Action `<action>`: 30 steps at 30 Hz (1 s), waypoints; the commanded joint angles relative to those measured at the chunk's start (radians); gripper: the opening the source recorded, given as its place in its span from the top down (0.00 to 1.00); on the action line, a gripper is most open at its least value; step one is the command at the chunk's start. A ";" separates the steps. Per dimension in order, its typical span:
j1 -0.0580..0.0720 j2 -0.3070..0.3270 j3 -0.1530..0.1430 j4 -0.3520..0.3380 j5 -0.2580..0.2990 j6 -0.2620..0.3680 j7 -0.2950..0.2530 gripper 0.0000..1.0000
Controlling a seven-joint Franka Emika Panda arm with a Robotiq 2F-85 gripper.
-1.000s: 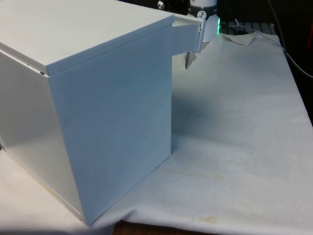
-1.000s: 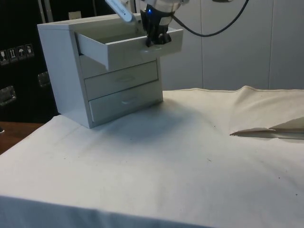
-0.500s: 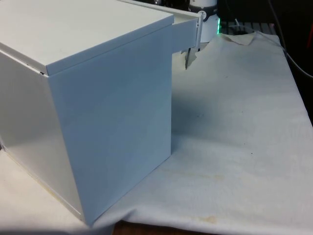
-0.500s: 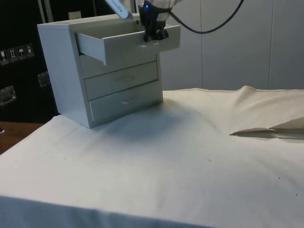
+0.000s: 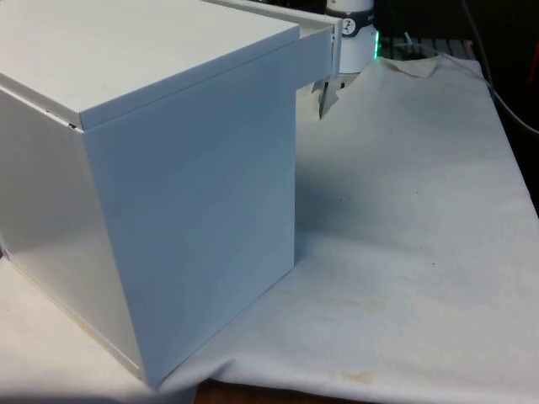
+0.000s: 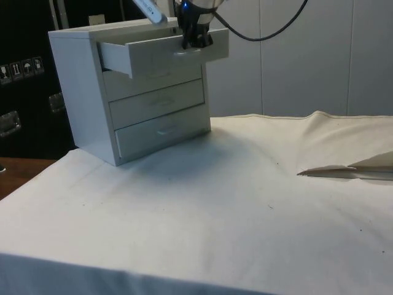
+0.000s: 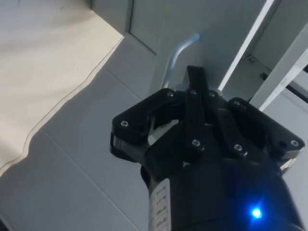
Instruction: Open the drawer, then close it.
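At the table's (image 6: 202, 209) edge on the side view's left, a white chest of drawers (image 6: 132, 92) stands on the white cloth (image 6: 258, 203). Its top drawer (image 6: 163, 52) is partly pulled out, and the three drawers below it are shut. The black gripper (image 6: 195, 42) is at the front face of the top drawer, at the handle (image 7: 177, 55). In the wrist view its fingers (image 7: 195, 94) are drawn together against the drawer front beside the curved metal handle, so the gripper is not clamped on it. In the front view the chest of drawers (image 5: 152, 168) turns its side to the camera, and the top drawer (image 5: 316, 55) sticks out a little past the chest's far corner. The cloth has a raised fold (image 6: 350, 169) near the table's edge on the side view's right.
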 commanded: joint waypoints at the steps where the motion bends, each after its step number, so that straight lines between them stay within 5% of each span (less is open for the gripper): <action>1: -0.007 0.009 -0.004 0.017 -0.032 0.003 0.014 1.00; 8: -0.001 0.013 -0.007 0.023 -0.013 -0.002 0.001 1.00; 10: -0.009 0.029 -0.015 0.046 -0.050 0.004 0.020 1.00; 30: -0.007 0.104 -0.057 0.132 -0.105 0.007 0.055 1.00</action>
